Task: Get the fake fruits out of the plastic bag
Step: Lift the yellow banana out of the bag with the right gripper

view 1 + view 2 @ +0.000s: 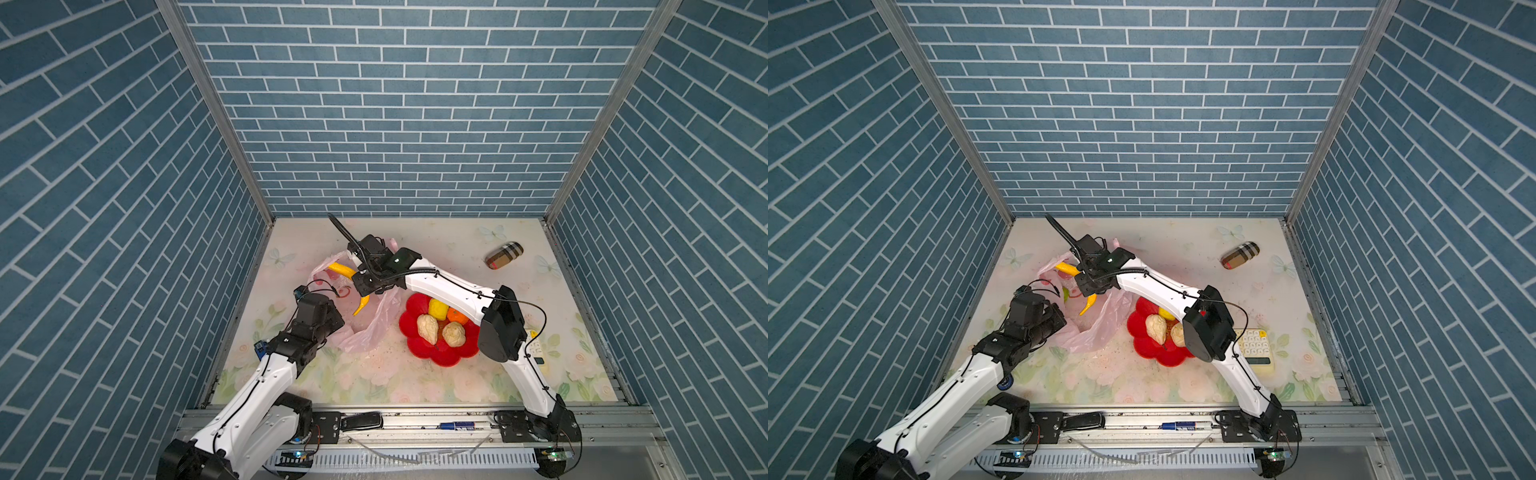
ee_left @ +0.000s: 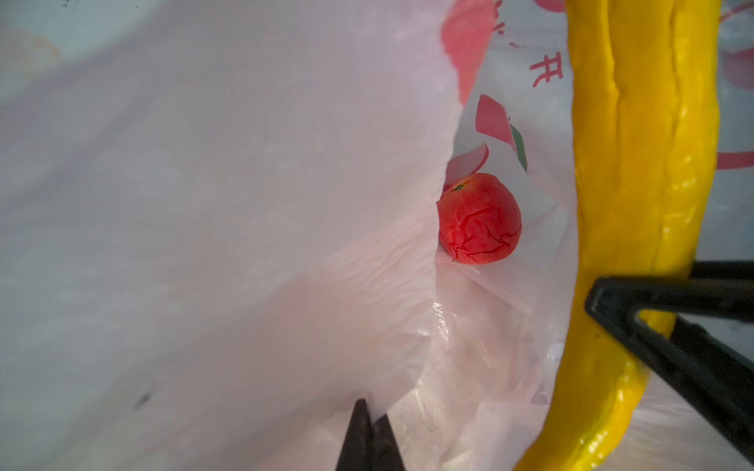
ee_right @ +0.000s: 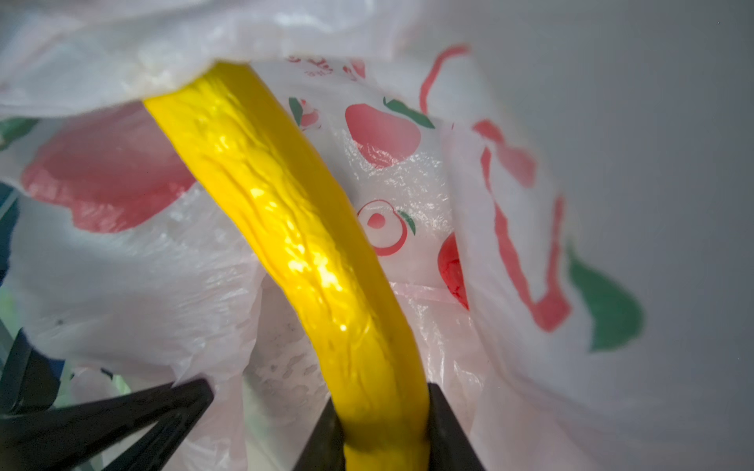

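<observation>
The plastic bag is a thin translucent film, crinkled, with small shiny highlights on its folds. The banana looks like glossy yellow plastic, with fine ridges along its skin. The red fruit is matt, and its surface is wrinkled with darker cracks. In a top view the flower-shaped dish seems to be smooth, shiny red plastic, and the cream fruits look matt and grooved. The checked pouch at centre right looks like woven cloth. The rail near the lower edge is bare, dull metal.
</observation>
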Controlling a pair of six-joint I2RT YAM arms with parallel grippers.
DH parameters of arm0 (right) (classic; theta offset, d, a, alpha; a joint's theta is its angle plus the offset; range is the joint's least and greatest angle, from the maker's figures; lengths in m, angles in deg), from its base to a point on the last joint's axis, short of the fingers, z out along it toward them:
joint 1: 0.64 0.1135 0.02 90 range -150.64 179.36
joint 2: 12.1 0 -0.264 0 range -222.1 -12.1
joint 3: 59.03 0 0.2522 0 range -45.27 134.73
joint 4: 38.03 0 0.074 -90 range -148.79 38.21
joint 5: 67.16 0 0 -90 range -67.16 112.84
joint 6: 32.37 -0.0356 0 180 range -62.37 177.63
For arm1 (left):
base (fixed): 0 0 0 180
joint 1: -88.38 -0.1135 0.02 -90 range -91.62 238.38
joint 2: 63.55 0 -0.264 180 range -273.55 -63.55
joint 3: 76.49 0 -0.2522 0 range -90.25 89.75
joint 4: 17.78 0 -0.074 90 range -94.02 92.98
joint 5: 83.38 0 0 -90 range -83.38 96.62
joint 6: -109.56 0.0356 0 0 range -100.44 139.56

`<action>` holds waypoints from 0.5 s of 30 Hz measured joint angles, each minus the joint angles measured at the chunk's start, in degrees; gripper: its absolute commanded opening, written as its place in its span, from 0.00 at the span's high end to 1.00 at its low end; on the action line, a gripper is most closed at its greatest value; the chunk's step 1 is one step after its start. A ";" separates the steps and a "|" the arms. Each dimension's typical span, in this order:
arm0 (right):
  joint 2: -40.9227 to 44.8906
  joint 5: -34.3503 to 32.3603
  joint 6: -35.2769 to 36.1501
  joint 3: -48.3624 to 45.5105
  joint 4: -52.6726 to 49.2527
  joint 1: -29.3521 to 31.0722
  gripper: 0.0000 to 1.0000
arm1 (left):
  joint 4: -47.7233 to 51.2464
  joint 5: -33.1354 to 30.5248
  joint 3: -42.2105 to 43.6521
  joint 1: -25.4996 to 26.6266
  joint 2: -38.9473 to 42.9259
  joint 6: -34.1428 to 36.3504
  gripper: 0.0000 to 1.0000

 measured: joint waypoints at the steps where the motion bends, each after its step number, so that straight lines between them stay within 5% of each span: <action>1: 0.13 0.50 -0.15 0.00 -0.70 0.00 0.88 | -0.09 -0.24 -0.17 0.00 -0.15 0.00 0.97; 15: 6.75 6.01 -1.31 -1.05 -11.26 1.29 0.88 | -2.51 -2.58 -1.95 0.00 -3.21 0.02 0.97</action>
